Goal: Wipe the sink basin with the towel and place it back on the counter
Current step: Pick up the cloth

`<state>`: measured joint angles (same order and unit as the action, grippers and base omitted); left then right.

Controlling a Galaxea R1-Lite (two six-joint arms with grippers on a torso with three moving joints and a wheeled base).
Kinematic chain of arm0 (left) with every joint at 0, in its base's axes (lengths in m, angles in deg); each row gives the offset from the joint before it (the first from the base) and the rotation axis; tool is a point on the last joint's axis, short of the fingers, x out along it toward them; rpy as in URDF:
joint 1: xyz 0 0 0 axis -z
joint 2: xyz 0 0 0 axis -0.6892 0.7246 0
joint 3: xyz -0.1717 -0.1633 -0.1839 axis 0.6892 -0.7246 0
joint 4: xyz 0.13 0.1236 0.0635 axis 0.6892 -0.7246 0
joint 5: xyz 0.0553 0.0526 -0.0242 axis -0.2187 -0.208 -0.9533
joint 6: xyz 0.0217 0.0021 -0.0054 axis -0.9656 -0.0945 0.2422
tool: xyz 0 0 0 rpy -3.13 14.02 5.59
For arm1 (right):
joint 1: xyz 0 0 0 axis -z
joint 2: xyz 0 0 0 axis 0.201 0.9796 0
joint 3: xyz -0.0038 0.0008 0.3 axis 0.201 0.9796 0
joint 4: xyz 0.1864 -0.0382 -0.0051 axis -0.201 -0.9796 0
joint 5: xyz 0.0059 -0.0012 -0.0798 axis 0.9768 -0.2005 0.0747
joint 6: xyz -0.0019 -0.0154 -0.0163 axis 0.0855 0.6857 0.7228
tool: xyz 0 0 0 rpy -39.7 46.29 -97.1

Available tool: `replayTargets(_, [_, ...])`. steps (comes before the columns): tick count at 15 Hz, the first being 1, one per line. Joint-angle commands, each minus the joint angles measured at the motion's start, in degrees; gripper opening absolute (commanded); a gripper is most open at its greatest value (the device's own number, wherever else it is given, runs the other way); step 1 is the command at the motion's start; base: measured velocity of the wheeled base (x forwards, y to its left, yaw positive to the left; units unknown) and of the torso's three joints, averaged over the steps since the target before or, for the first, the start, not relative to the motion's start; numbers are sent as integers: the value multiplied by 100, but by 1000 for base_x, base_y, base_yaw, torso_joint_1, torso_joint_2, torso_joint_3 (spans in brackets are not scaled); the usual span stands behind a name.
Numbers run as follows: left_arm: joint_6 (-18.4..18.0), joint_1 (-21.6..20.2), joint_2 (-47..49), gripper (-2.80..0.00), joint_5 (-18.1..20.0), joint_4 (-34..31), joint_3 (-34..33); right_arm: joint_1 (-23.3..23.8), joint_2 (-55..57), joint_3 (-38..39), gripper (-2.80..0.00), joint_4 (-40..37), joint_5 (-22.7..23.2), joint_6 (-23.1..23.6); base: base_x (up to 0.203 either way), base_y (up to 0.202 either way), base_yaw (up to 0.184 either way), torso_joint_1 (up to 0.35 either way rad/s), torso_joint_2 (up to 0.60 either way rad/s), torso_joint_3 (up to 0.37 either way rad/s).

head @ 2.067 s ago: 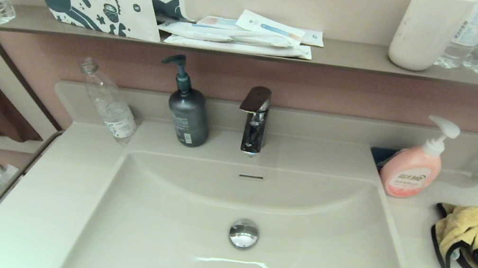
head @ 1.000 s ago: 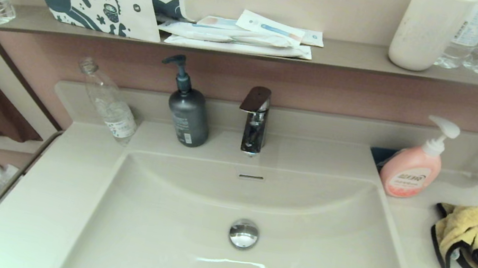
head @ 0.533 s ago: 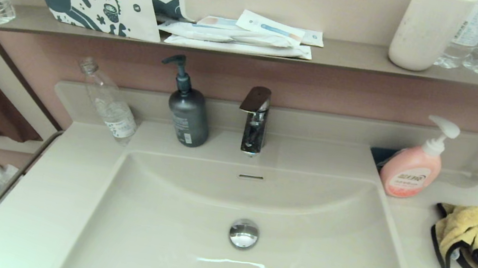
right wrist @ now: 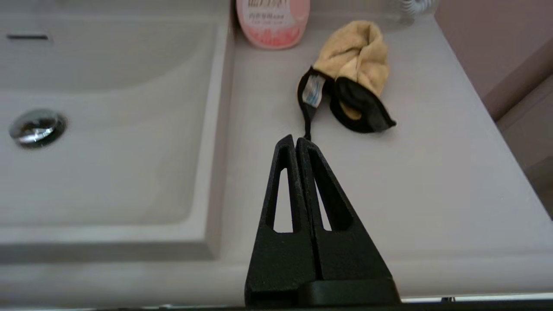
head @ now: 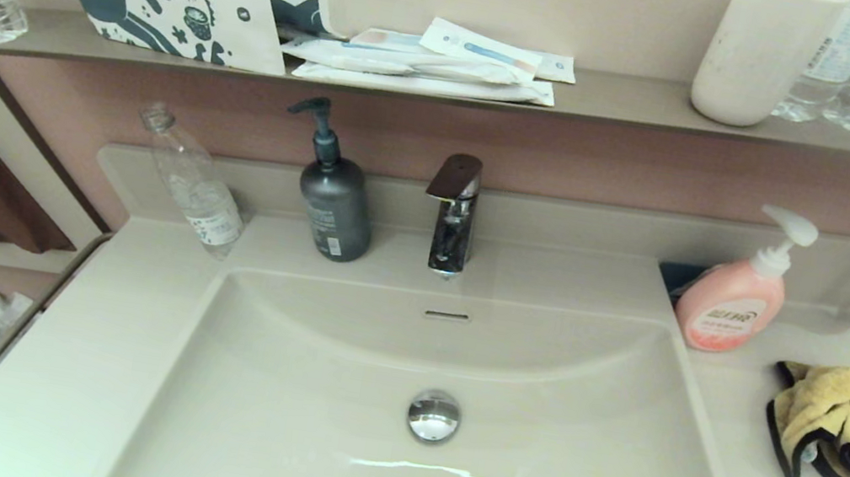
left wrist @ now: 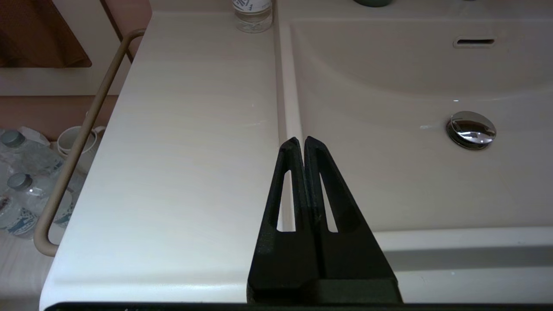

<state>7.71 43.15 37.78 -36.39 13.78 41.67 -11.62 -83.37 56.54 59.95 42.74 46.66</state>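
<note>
Nothing's happening yet: both the right gripper (right wrist: 296, 139) and left gripper (left wrist: 300, 141) are sitting pinched together, so the right needs opening over the towel (head: 830, 406) first.

Towel (right wrist: 352, 73) loop's end — behind right pincer (right wrist: 296, 140)
</note>
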Motion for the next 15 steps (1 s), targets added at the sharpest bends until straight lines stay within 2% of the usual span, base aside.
replayTargets(1, [4,-2,11,-280,0,1,0,-12,1132,-692,-280,5,-46,-118,0,0,0,0,0,0])
replayTargets(7, [4,-2,11,-280,0,1,0,2,4429,-2965,-280,14,-522,-931,0,0,0,0,0,0])
replayTargets(13, [4,-2,11,-280,0,1,0,213,7046,-3780,-280,-22,-772,-1104,0,0,0,0,0,0])
replayTargets(14, [4,-2,11,-280,0,1,0,253,7339,-3834,0,-46,-888,-1105,0,0,0,0,0,0])
replayTargets(15, [4,-2,11,-280,0,1,0,272,7511,-3892,0,-141,-1006,-1102,0,0,0,0,0,0])
